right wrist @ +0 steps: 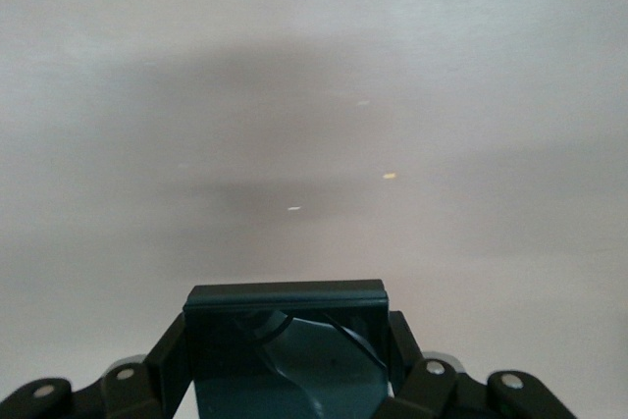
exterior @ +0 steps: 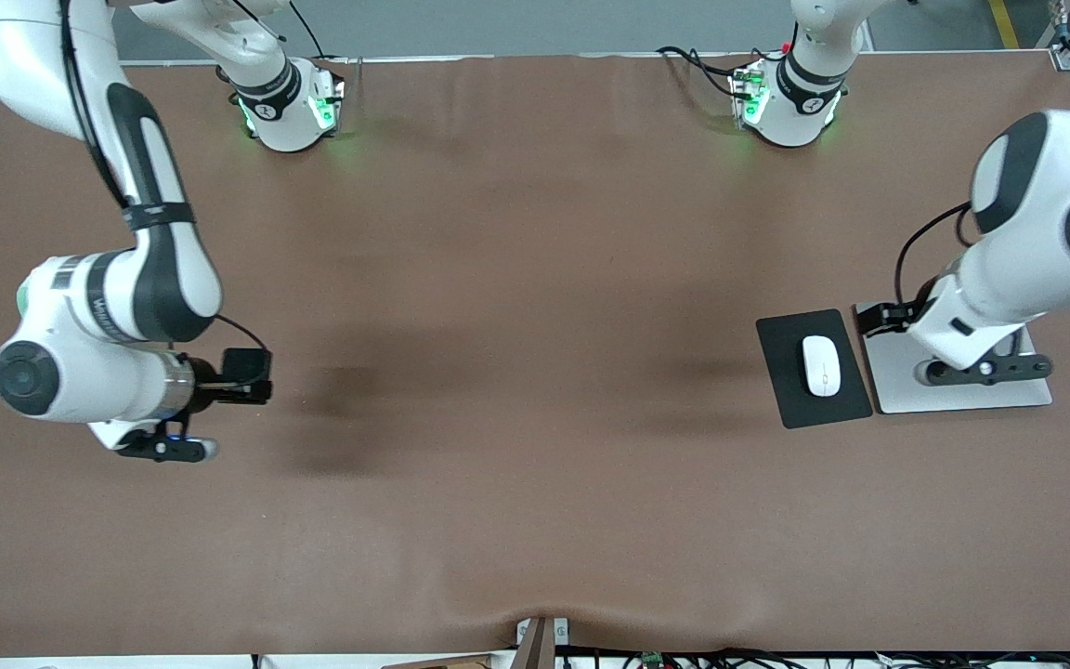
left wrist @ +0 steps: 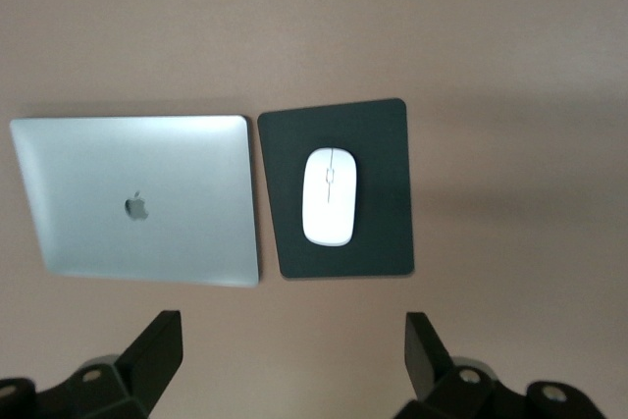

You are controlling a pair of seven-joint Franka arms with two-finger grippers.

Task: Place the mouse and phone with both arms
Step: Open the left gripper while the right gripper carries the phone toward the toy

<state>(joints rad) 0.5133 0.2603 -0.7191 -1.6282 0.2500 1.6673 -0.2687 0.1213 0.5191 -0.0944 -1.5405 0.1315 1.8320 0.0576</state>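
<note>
Your white mouse (exterior: 821, 365) sits on the black mouse pad (exterior: 812, 368), toward the left arm's end of the brown counter (exterior: 516, 325), and a closed silver laptop (exterior: 962, 372) lies just beside that pad. Your left tool (left wrist: 294, 350) hangs above the laptop, fingers (left wrist: 157, 345) spread wide with nothing between them; in the left wrist view the mouse (left wrist: 330, 195) shows past the gap, well clear of both fingers. Over at the right arm's end, your right tool (right wrist: 285, 340) is up over bare counter, clamped on the phone (right wrist: 285, 345), a dark glossy slab gripped on both sides. From the front view that right tool (exterior: 168, 449) is well apart from the mouse and pad.
</note>
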